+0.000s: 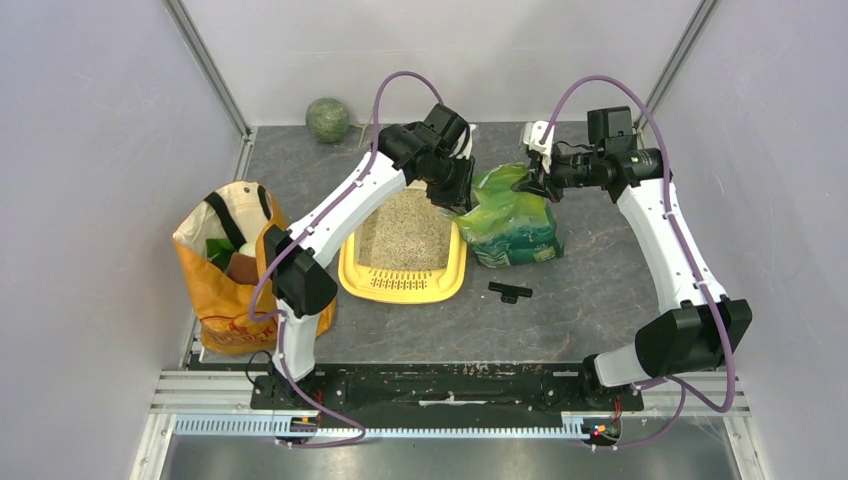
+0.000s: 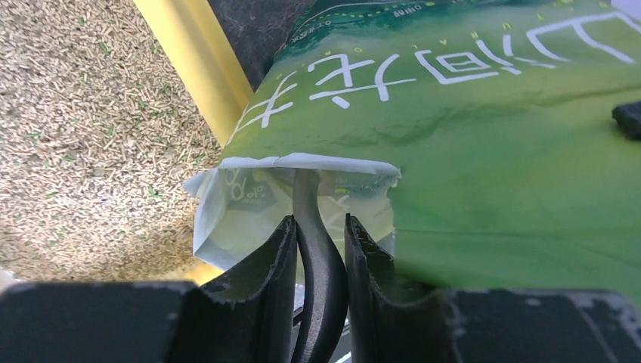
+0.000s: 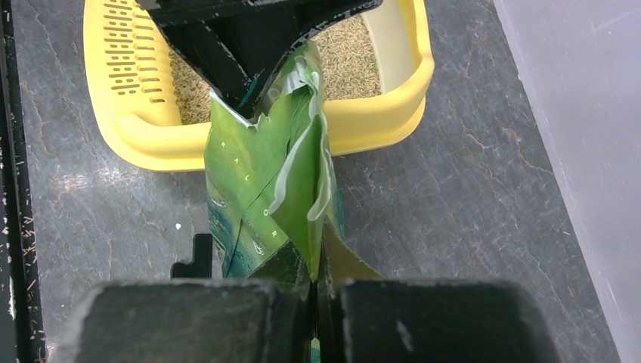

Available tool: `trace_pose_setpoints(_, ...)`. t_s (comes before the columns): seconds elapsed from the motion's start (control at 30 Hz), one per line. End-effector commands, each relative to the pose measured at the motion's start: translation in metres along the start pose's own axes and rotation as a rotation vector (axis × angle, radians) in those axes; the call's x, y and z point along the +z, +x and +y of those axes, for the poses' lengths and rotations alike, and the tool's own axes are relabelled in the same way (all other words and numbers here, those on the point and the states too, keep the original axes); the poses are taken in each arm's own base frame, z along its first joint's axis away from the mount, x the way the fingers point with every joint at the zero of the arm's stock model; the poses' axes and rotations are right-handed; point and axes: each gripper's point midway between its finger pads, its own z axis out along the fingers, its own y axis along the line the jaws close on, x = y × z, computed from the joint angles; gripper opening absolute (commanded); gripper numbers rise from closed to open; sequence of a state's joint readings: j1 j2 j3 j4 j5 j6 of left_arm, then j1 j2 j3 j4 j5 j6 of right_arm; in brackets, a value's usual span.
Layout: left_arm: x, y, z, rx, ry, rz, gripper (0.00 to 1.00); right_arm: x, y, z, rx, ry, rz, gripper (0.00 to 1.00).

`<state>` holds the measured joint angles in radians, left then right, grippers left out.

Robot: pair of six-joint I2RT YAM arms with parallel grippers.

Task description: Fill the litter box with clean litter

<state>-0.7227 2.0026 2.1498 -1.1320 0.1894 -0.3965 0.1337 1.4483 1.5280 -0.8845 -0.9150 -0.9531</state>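
Observation:
The yellow litter box (image 1: 350,268) lies mid-table with its slotted grille (image 3: 132,53) toward the arms. Beige clean litter (image 1: 405,230) covers its floor. To its right stands a glossy green bag (image 1: 512,228). My left gripper (image 1: 455,195) hangs at the bag's torn mouth (image 2: 249,197), shut on the dark grey handle of a scoop (image 2: 323,265). The handle runs into the bag and the scoop's bowl is hidden inside. My right gripper (image 1: 537,180) is shut on the bag's crumpled top edge (image 3: 302,174), pinching it up beside the box's corner.
An orange shopping bag (image 1: 225,270) with things in it stands at the left, close to the left arm's elbow. A greenish ball (image 1: 327,119) rests at the back wall. A small black T-shaped piece (image 1: 510,291) lies in front of the green bag. Walls enclose three sides.

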Motion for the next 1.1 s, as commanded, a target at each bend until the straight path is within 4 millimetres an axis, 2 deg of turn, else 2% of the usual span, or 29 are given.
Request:
trace_pose_setpoints(0.0, 0.021, -0.004, 0.019, -0.139, -0.108, -0.004, 0.02, -0.011, -0.05, -0.014, -0.171, 0.049, -0.126, 0.0)
trace_pose_setpoints(0.43, 0.091, 0.046, 0.033, -0.291, -0.069, 0.265, 0.02, -0.003, -0.046, -0.02, -0.159, 0.039, -0.119, 0.0)
trace_pose_setpoints(0.6, 0.105, 0.056, 0.015, -0.328, 0.088, 0.356, 0.02, 0.0, -0.044, -0.022, -0.155, 0.036, -0.114, 0.0)
trace_pose_setpoints(0.7, 0.099, 0.05, -0.007, -0.317, 0.253, 0.358, 0.02, 0.001, -0.043, -0.022, -0.151, 0.033, -0.113, 0.0)
trace_pose_setpoints(0.77, 0.086, 0.039, -0.022, -0.294, 0.376, 0.308, 0.02, 0.001, -0.044, -0.022, -0.15, 0.034, -0.115, 0.0)
trace_pose_setpoints(0.87, 0.061, 0.021, -0.046, -0.246, 0.554, 0.218, 0.02, 0.001, -0.044, -0.021, -0.15, 0.031, -0.115, 0.0)
trace_pose_setpoints(0.97, 0.035, 0.016, -0.067, -0.207, 0.728, 0.2, 0.02, 0.001, -0.046, -0.02, -0.148, 0.029, -0.118, 0.0)
trace_pose_setpoints(1.07, 0.014, 0.014, -0.079, -0.204, 0.867, 0.189, 0.02, -0.001, -0.047, -0.02, -0.152, 0.037, -0.116, 0.0)
